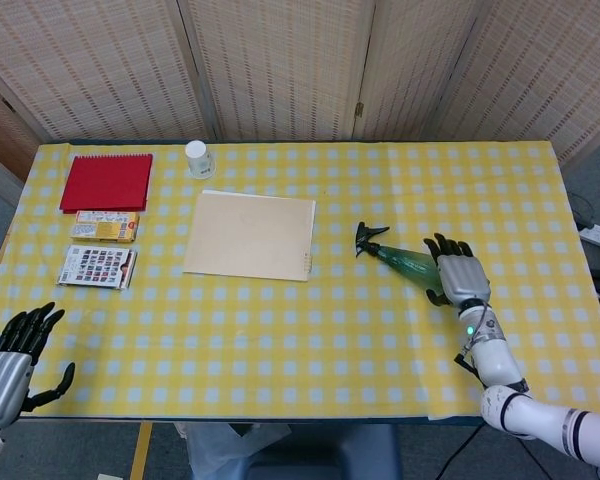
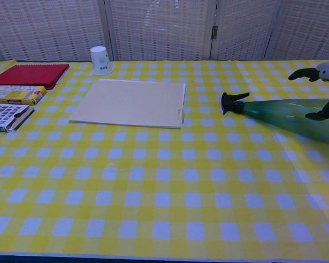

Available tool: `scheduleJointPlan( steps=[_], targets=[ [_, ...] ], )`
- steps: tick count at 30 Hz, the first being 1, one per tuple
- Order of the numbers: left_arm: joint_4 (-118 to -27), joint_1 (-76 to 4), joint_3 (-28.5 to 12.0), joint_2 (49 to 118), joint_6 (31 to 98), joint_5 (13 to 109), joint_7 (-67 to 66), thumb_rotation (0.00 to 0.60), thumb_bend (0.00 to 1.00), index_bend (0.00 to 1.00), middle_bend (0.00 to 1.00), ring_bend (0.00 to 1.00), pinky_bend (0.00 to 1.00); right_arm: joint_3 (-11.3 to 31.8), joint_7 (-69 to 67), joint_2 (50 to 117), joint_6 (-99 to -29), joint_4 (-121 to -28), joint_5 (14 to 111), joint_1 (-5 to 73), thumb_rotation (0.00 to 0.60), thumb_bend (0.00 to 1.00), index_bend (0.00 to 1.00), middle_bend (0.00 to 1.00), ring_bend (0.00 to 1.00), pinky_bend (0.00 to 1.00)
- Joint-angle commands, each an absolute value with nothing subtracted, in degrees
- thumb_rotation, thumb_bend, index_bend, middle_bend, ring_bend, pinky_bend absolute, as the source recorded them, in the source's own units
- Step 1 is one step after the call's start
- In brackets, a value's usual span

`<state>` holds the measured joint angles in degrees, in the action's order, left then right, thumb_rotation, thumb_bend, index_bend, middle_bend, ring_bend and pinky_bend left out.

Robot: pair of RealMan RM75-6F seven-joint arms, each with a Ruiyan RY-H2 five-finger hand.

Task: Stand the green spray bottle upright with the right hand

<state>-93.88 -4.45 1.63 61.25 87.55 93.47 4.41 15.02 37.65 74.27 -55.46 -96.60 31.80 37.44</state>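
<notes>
In the head view, the right hand (image 1: pixel 457 272) lies over the fat end of the translucent green plastic spray bottle (image 1: pixel 405 262), palm down. Its dark fingers (image 1: pixel 445 244) are curved across the top of the bottle body and the thumb reaches down at the near side, but the hand is still open and has not grasped the bottle. The bottle lies on its side on the yellow and white checked tablecloth (image 1: pixel 280 320), in the right half of the table, about midway between the far edge and the near edge. Its long axis runs from the hand toward the far left, and the black trigger nozzle (image 1: pixel 367 238) points to the middle of the table. The left hand (image 1: pixel 15 355) hangs beside the near left corner, holding nothing, with fingers spread apart.

In the chest view, only part of the right hand (image 2: pixel 321 82) shows at the right edge. The fingers arch over the green bottle (image 2: pixel 288 116) and the thumb comes down on its near side. The bottle lies nearly level, and its nozzle (image 2: pixel 232 102) points left. The left hand does not appear here.
</notes>
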Motion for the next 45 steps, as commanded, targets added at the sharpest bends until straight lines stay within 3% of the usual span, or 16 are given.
scheduleJointPlan(
  steps=[1,12,21,27,30,39,45],
  targets=[
    [-93.59,-4.13,1.81,60.84,88.21,93.91,5.54,0.33,0.5,0.0,0.06,0.05,0.0,15.5,48.86,79.16,-58.46,-93.96,16.74,47.38,0.6,0.38,0.0,0.0,0.0,0.0],
    [-93.02,-3.93,1.92,60.21,88.94,94.53,8.11,0.333,0.5,0.0,0.06,0.05,0.0,13.61,52.4,87.18,-57.12,-83.89,8.84,53.77,0.6,0.38,0.0,0.0,0.0,0.0],
    [-93.02,-3.98,2.02,60.18,88.89,94.89,8.11,0.333,0.5,0.0,0.06,0.05,0.0,12.72,51.11,87.51,-57.18,-82.27,8.48,53.63,0.6,0.38,0.0,0.01,0.01,0.0],
    [-92.89,-3.91,2.1,59.98,89.18,95.18,8.73,0.332,0.5,0.0,0.06,0.05,0.0,12.54,49.58,89.23,-57.39,-79.92,9.03,53.39,0.6,0.38,0.0,0.17,0.13,0.01],
    [-92.88,-3.71,1.99,59.87,89.41,94.83,8.79,0.329,0.5,0.0,0.06,0.05,0.0,12.4,49.13,90.44,-57.72,-78.36,9.63,53.34,0.6,0.38,0.05,0.27,0.23,0.1],
    [-92.75,-3.74,1.94,59.53,89.26,94.7,9.39,0.331,0.5,0.0,0.06,0.05,0.0,13.48,45.97,91.87,-59.0,-76.46,13.45,52.57,0.6,0.38,0.27,0.41,0.38,0.34],
    [-92.92,-3.73,1.91,59.64,89.18,94.68,8.84,0.332,0.5,0.0,0.06,0.05,0.0,14.77,42.44,90.22,-60.81,-79.07,17.72,51.08,0.6,0.38,0.32,0.44,0.42,0.38]
  ],
)
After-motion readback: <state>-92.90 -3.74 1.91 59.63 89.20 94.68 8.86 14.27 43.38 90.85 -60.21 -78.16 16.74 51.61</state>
